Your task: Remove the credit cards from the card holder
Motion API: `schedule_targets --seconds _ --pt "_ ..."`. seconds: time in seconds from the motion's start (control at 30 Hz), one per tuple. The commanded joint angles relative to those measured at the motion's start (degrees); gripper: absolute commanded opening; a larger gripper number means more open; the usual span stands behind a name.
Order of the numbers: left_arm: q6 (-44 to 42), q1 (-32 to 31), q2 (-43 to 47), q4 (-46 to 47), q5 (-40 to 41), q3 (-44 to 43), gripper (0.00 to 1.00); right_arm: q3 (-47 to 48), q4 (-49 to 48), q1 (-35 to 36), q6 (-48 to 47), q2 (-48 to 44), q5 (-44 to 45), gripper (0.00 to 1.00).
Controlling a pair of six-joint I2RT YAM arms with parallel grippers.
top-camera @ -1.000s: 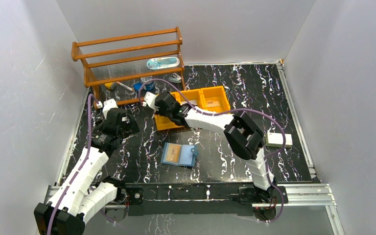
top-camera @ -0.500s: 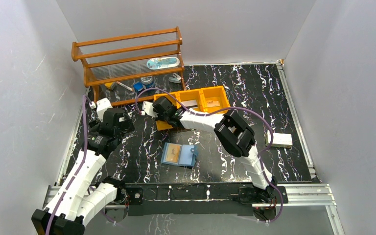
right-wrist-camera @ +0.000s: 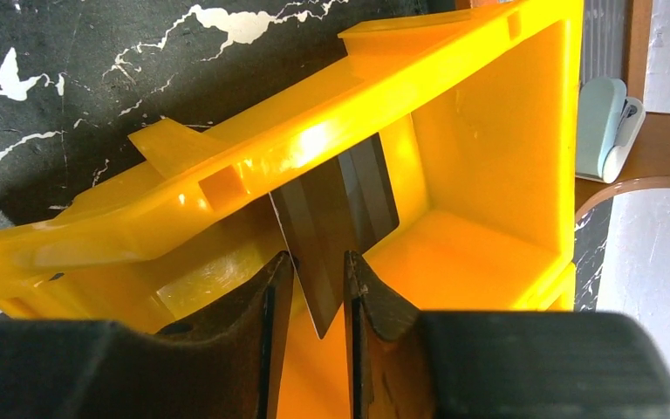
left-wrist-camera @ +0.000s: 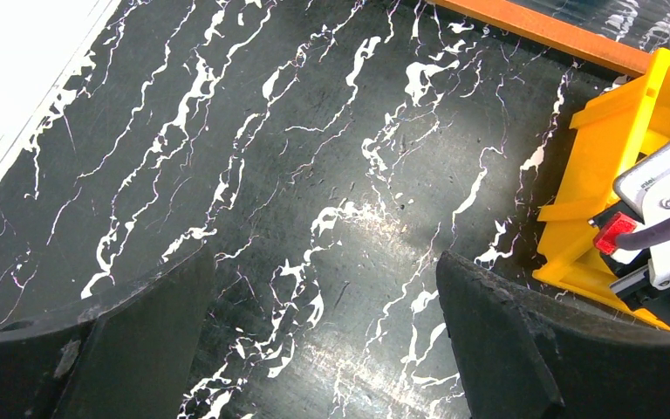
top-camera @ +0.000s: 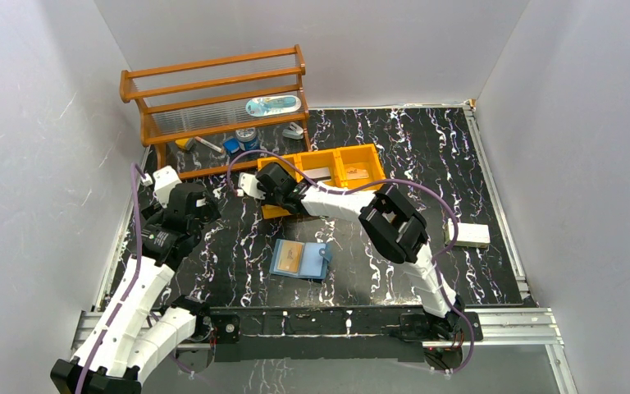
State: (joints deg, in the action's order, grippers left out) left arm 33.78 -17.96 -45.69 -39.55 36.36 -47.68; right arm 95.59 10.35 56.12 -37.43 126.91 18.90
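Observation:
The light blue card holder [top-camera: 299, 260] lies open on the black marbled table near the front, with a tan credit card [top-camera: 290, 257] in its left half. My right gripper [right-wrist-camera: 318, 257] reaches down into the left compartment of the orange tray [right-wrist-camera: 314, 144]. Its jaws stand slightly apart around a dark grey credit card [right-wrist-camera: 340, 209], which leans on the tray wall with a gap beside it. Two more cards [top-camera: 317, 173] lie in the other compartments. My left gripper [left-wrist-camera: 324, 262] hangs wide open over bare table, left of the tray [left-wrist-camera: 611, 148].
A wooden rack [top-camera: 213, 90] with small items on and under it stands at the back left, just behind the tray [top-camera: 361, 150]. A white box [top-camera: 467, 235] lies at the right. A pale blue stapler [right-wrist-camera: 606, 127] sits beyond the tray.
My right gripper's jaws have parted, letting go of the dark card inside the tray's left compartment. The left arm has drawn back towards the left.

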Motion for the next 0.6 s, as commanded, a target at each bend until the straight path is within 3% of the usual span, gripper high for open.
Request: schedule_targets --seconds 0.0,0.47,0.57 --pt "0.4 0.1 0.5 -0.6 1.8 -1.7 0.98 2.2 -1.9 -0.3 1.0 -0.6 0.3 0.38" --pt "-0.5 0.1 0.2 0.3 0.3 -1.3 0.98 3.8 -8.6 -1.7 8.3 2.3 4.1 0.65" --pt "-0.6 0.1 0.2 0.3 0.3 -1.3 0.98 6.1 -6.4 -2.8 16.3 1.9 4.0 0.68"
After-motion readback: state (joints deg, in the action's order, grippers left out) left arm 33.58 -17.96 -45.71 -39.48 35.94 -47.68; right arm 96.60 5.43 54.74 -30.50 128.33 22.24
